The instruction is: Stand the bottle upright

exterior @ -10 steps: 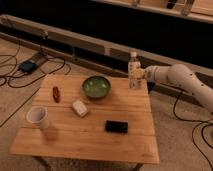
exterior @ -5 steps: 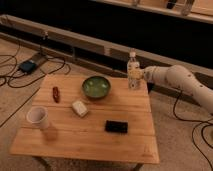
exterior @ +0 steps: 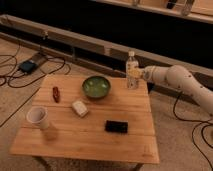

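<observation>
I had the gripper (exterior: pixel 135 75) at the far right corner of the tabletop (exterior: pixel 90 135), its fingers closed around the bottle (exterior: pixel 131 62), which was held upright in the air above the table. I judged that a crooked release could knock it off the far edge. The green bowl (exterior: pixel 96 86) sat close on the left, and the open room lay on the near side.

Smooth white rounded arm (exterior: pixel 176 79) tapers to the claw (exterior: pixel 135 75) at the table's (exterior: pixel 90 142) far edge.
</observation>
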